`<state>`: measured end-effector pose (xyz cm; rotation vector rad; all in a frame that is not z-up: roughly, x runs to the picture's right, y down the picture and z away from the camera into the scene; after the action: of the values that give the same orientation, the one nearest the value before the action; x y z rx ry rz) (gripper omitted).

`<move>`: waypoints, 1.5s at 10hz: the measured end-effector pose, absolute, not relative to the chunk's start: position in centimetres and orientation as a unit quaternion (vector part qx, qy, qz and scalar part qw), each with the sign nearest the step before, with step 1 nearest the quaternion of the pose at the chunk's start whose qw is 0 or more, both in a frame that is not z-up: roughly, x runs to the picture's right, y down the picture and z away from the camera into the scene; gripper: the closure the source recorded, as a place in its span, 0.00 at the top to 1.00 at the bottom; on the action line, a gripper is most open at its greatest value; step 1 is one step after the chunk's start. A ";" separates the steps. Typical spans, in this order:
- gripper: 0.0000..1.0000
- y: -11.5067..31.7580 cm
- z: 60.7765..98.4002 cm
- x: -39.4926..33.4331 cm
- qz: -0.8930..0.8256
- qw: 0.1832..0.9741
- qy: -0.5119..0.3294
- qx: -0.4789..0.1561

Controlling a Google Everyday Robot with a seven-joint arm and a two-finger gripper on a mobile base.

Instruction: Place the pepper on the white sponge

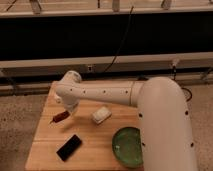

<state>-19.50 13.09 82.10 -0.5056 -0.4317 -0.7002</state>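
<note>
The dark-red pepper (60, 117) is at the left of the wooden table (47, 150), just at the lower tip of my gripper (65, 111). The gripper hangs down from the white arm (100, 92) and is shut on the pepper's right end, holding it low over the table. The white sponge (101, 115) lies on the table to the right of the pepper, about a hand's width away, with nothing on it.
A flat black rectangular object (69, 147) lies at the front left of the table. A green bowl (127, 146) sits at the front right, partly behind my arm's large white body (167, 130). A dark wall and rails run behind the table.
</note>
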 end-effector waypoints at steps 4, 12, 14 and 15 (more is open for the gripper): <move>0.01 13.0 82.5 -14.1 -0.306 0.895 -0.207 -0.249; 0.01 13.6 84.9 -7.8 -0.246 0.910 -0.205 -0.263; 0.01 13.2 85.6 -7.2 -0.241 0.911 -0.204 -0.266; 0.01 13.2 85.7 -6.8 -0.238 0.911 -0.204 -0.268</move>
<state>-6.82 13.19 85.72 -0.5523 -0.4215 -0.4906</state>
